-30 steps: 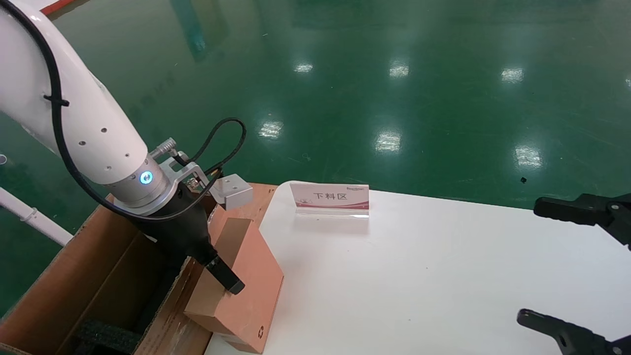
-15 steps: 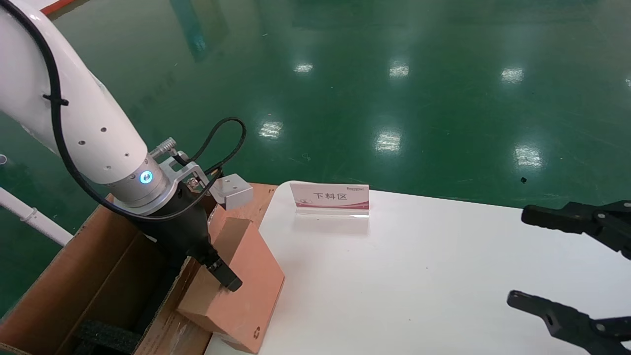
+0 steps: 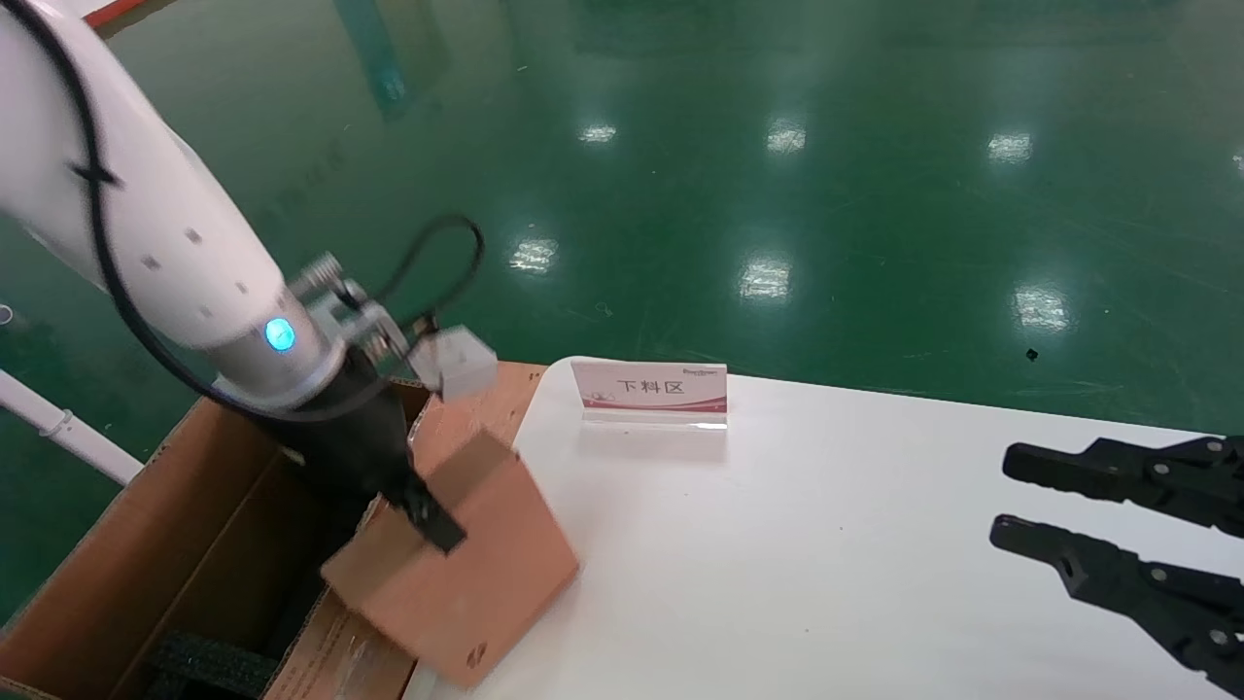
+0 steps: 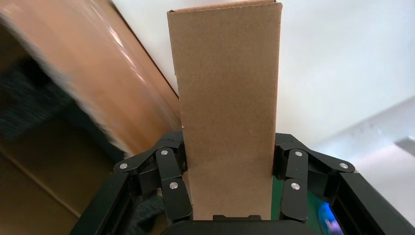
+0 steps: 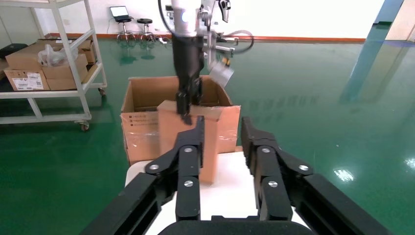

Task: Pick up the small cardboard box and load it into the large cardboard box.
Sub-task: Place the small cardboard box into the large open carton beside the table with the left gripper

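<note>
Small cardboard box (image 3: pixel 457 574) lifted, tilted — left pincer (image 4: pixel 227 171) gripping.

A white, smooth-topped bench (image 3: pixel 855 544) with a rounded corner fills the lower right of the head view. A small clear acrylic sign stand (image 3: pixel 649 394) with a white and red printed card stands upright near its far left corner. Behind and around the bench lies a glossy green floor (image 3: pixel 777 175). A large brown corrugated cardboard box (image 3: pixel 146 564) sits just beside the bench's left edge.
</note>
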`<state>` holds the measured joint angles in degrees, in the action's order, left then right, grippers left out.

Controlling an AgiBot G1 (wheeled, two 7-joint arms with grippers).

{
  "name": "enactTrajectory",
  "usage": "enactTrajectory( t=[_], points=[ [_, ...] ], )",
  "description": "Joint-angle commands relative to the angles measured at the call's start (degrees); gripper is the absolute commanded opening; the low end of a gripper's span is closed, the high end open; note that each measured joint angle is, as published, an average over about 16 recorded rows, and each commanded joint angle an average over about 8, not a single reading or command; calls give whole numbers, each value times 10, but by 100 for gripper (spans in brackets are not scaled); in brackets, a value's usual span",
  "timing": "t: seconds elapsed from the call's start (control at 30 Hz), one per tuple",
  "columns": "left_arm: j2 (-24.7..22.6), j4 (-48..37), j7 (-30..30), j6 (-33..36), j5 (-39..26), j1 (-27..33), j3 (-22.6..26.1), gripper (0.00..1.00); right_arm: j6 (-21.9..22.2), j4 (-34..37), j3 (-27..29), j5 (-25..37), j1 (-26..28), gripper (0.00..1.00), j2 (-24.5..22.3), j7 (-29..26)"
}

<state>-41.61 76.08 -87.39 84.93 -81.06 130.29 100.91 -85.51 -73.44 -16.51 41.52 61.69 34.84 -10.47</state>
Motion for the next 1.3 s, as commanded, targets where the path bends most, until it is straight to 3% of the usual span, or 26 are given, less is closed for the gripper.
enactTrajectory(
  t=[0.03,0.33,0.57,0.73,0.97,1.0,1.23,1.27,1.3],
  points=[
    [5,-3,8,-1,2,8,-5,0,0,0,0,0,0,0,0,0],
    [25,-19,41,35,-17,134,-46,0,0,0,0,0,0,0,0,0],
    [32,-47,60,56,-29,216,-48,0,0,0,-1,0,0,0,0,0],
    [28,-63,73,64,-28,270,-13,0,0,0,-1,-1,0,0,0,0],
    [14,-77,98,69,-11,339,92,0,0,0,-1,-1,0,0,0,1],
    [12,-80,102,70,-6,346,109,0,0,0,-1,-1,0,3,0,1],
    [2,-99,127,89,31,387,239,0,0,0,-1,-1,0,90,0,1],
    [1,-102,131,93,36,393,259,0,0,0,-1,-1,0,100,-1,1],
    [-1,-106,135,96,42,399,279,0,0,0,-1,-1,0,100,-1,1]
  ],
)
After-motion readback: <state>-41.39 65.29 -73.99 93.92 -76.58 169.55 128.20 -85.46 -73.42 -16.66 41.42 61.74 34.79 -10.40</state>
